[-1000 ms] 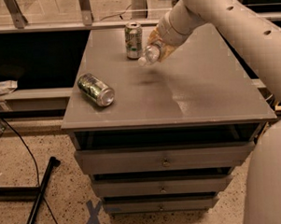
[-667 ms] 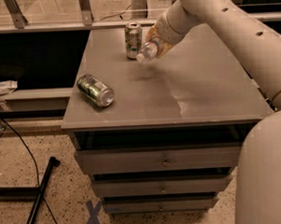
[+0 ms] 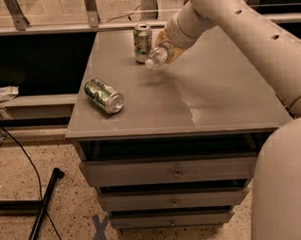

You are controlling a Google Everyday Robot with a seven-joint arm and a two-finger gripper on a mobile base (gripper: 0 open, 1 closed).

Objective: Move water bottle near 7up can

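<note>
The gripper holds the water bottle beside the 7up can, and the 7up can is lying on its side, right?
No: the camera view shows the 7up can standing upright. The gripper does hold the water bottle beside it; only the darker green can lies on its side.

The water bottle is held tilted by the gripper above the table, just beside the upright 7up can; a darker green can is seen lying well apart.
</note>
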